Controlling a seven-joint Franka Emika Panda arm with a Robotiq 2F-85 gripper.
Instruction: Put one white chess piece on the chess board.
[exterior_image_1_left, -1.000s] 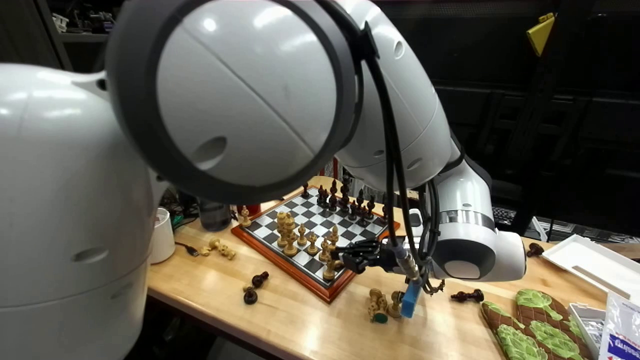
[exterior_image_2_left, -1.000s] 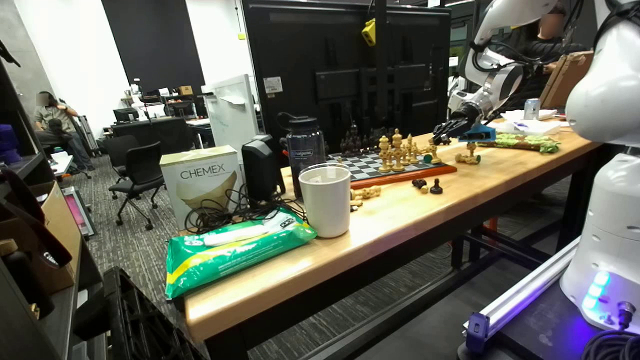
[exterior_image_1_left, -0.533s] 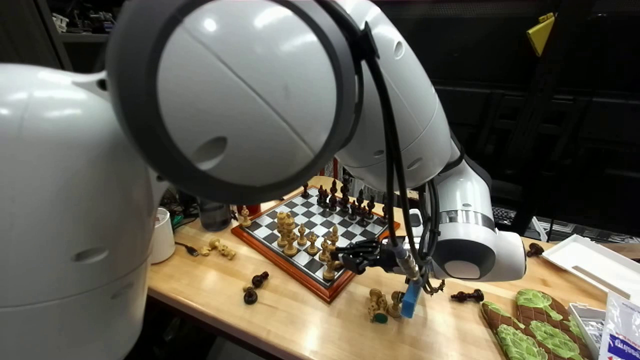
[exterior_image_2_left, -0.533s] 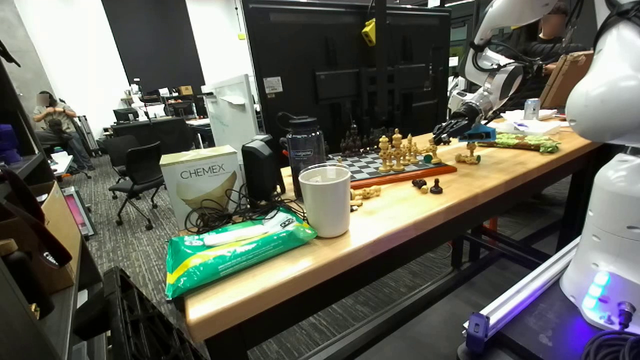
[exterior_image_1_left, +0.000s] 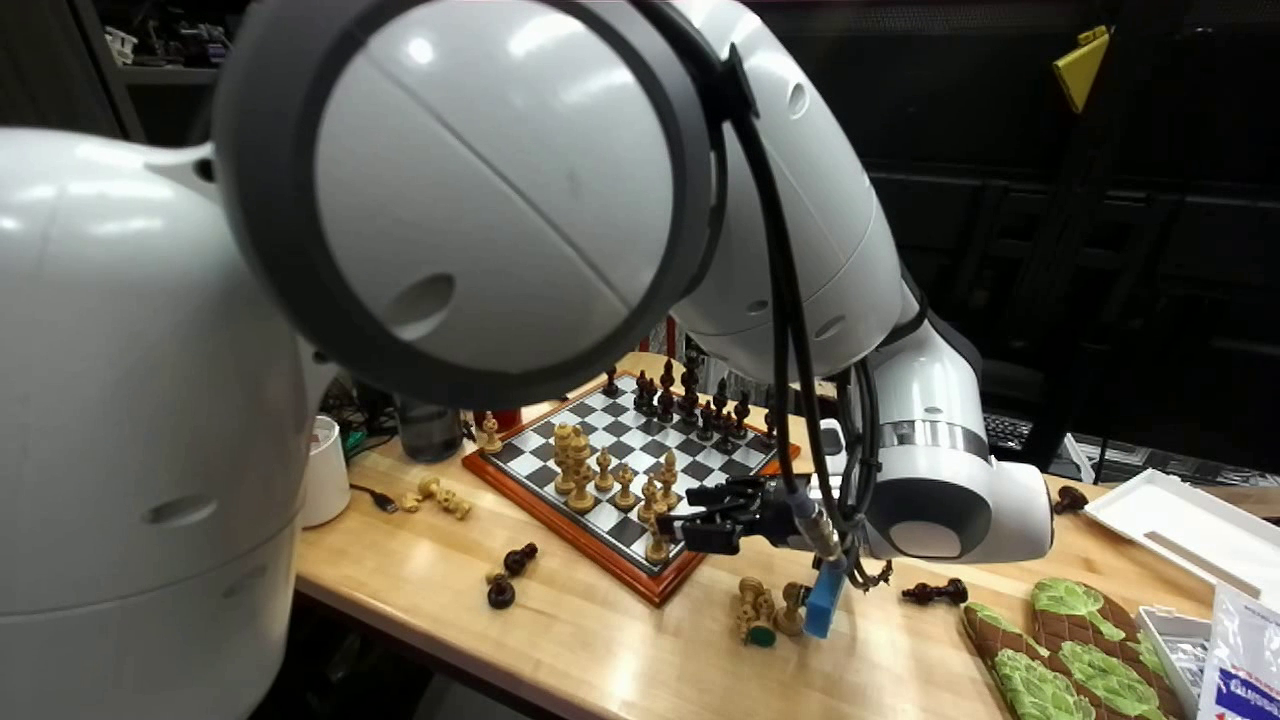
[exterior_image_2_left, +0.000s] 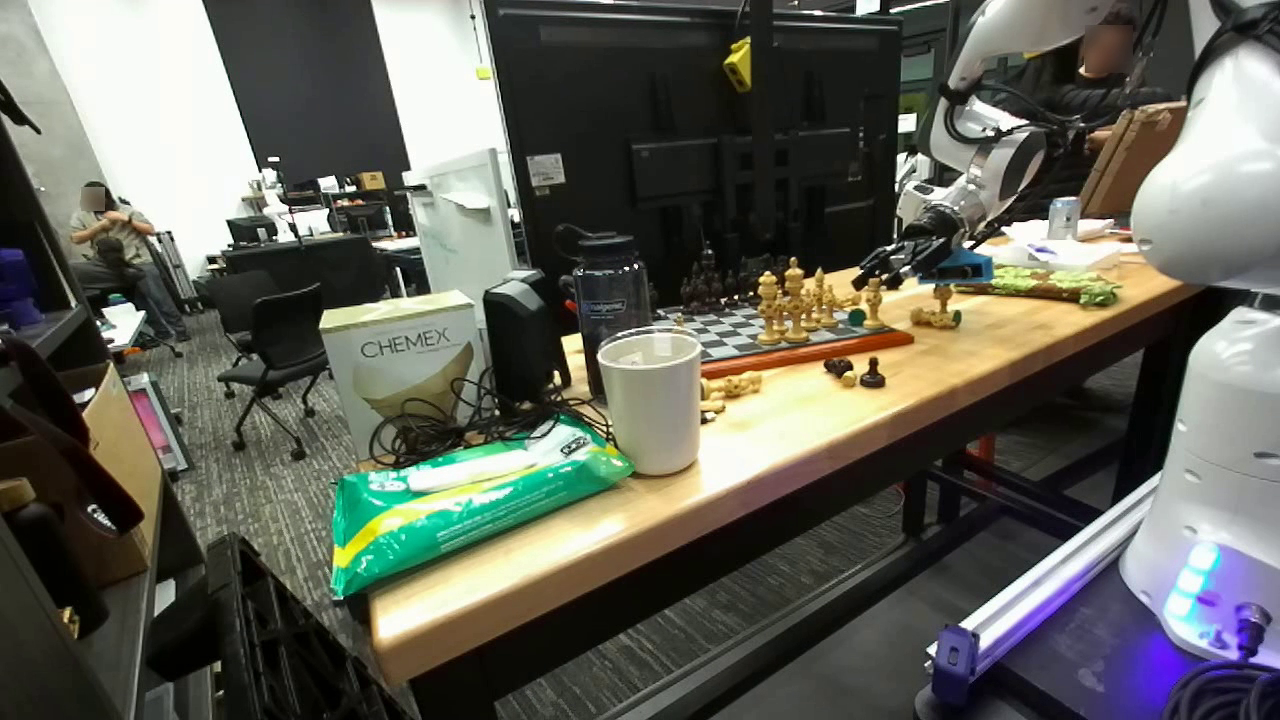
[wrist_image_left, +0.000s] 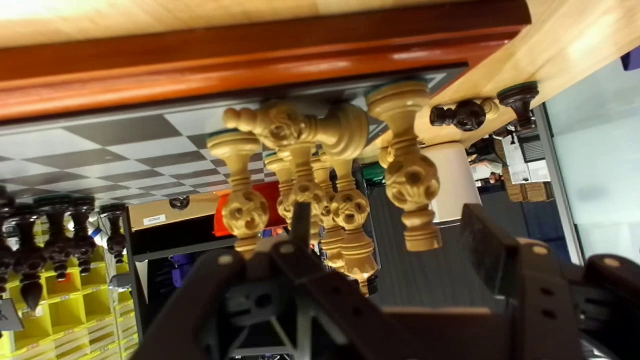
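Currently hovering with gripper (wrist_image_left: 385, 210) jaws spread, close to an upright pale chess piece (wrist_image_left: 412, 180) and a sideways piece (wrist_image_left: 287, 125) on the chess board (exterior_image_1_left: 643, 440), near the robot-side table (exterior_image_1_left: 640, 655) edge.

White piece (wrist_image_left: 411, 175) — upright, corner of chess board (wrist_image_left: 127, 131)

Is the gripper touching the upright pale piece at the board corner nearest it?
Apart: the wrist view shows clear gaps between the pale piece and both gripper fingers.
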